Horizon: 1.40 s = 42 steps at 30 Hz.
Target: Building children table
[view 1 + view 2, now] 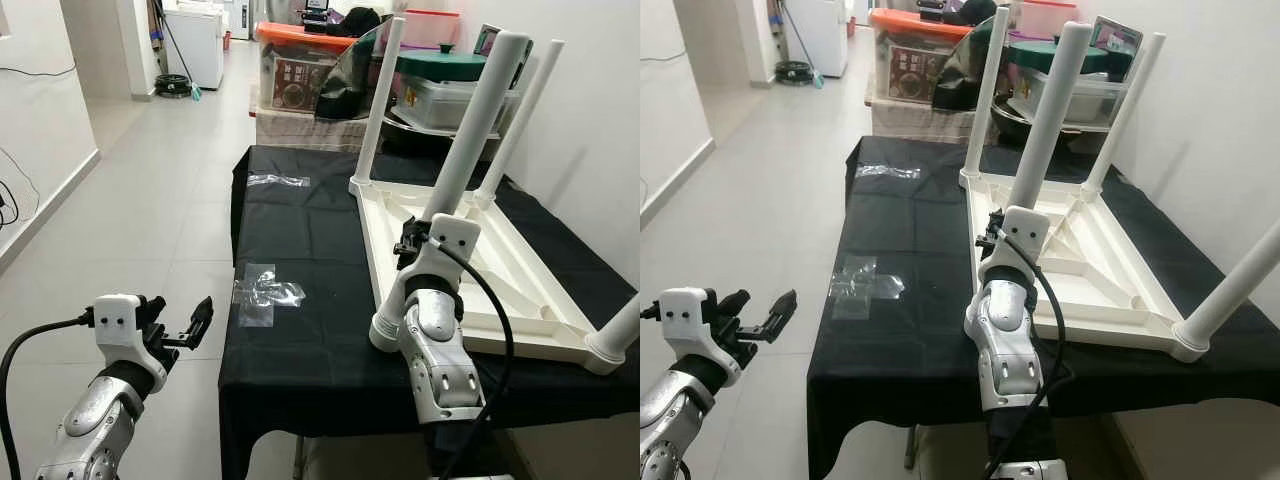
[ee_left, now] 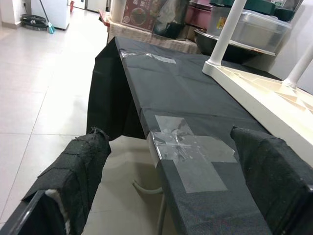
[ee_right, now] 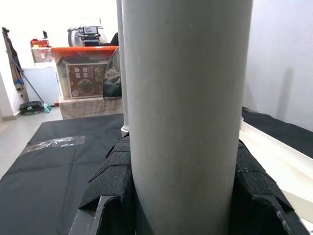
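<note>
Your right gripper (image 1: 418, 243) was clamped on the near table leg (image 1: 470, 130), partway up, above its base. Your left gripper (image 1: 185, 325) hung wide open, holding nothing, beside the black cloth (image 1: 300, 250).

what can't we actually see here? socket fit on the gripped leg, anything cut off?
- Socket joint of the near leg: eye views, hidden behind the right arm; seating cannot be judged.
- Right gripper contact: right wrist view, leg covers the pads' inner faces.
- Fourth leg: left eye view, cut by the right edge.
- Labels on the orange-lidded box: too small to read.
- Left gripper: open, off the table.
</note>
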Available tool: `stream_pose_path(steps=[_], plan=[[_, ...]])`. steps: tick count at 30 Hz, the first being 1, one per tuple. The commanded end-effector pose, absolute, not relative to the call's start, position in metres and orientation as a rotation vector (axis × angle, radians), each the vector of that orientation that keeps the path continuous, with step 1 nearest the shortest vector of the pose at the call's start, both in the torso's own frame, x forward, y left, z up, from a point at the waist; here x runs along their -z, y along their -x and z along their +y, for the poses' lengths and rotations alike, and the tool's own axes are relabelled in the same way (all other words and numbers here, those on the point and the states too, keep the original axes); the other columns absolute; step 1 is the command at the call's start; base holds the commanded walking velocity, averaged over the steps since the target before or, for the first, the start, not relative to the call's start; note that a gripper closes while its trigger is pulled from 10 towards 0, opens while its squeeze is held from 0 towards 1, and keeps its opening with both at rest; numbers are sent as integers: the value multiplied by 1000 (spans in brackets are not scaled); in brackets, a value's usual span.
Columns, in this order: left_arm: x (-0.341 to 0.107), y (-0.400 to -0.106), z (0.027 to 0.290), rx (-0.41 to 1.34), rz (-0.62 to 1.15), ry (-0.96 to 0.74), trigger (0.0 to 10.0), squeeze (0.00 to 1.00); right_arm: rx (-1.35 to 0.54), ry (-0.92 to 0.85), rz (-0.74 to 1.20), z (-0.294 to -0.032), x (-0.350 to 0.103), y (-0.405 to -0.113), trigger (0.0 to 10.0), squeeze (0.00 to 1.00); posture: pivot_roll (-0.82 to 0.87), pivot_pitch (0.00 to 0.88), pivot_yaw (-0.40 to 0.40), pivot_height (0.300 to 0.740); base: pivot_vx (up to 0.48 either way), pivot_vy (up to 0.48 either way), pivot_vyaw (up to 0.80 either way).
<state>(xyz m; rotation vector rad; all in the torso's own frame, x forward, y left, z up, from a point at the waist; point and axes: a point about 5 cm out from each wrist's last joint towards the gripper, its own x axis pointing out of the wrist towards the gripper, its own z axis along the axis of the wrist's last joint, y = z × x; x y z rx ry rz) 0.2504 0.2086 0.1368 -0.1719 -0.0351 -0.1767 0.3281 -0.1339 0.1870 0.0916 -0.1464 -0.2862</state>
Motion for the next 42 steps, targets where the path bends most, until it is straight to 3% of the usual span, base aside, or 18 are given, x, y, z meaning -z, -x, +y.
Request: stream_pose_path(steps=[1, 6, 7, 11, 12, 42], plan=[[-134, -251, 208, 173, -24, 156, 10000, 0, 445, -97, 9, -161, -152, -322, 0, 0, 77, 0, -82, 740, 0, 0, 0], [-135, -251, 208, 176, -25, 154, 10000, 0, 426, -124, 1, -159, -155, -323, 0, 0, 76, 0, -80, 740, 0, 0, 0], [-135, -252, 208, 178, -26, 154, 10000, 0, 417, -130, 7, -159, -155, -323, 9098, 0, 76, 0, -80, 740, 0, 0, 0], [-135, -252, 208, 180, -26, 153, 10000, 0, 415, -130, 13, -158, -154, -323, 9098, 0, 76, 0, -80, 740, 0, 0, 0], [-135, -252, 208, 181, -26, 154, 10000, 0, 413, -132, 19, -158, -154, -323, 10000, 0, 76, 0, -80, 740, 0, 0, 0], [-134, -253, 208, 189, -24, 148, 10000, 0, 404, -175, 9, -156, -161, -319, 10000, 0, 71, 0, -73, 740, 0, 0, 0]])
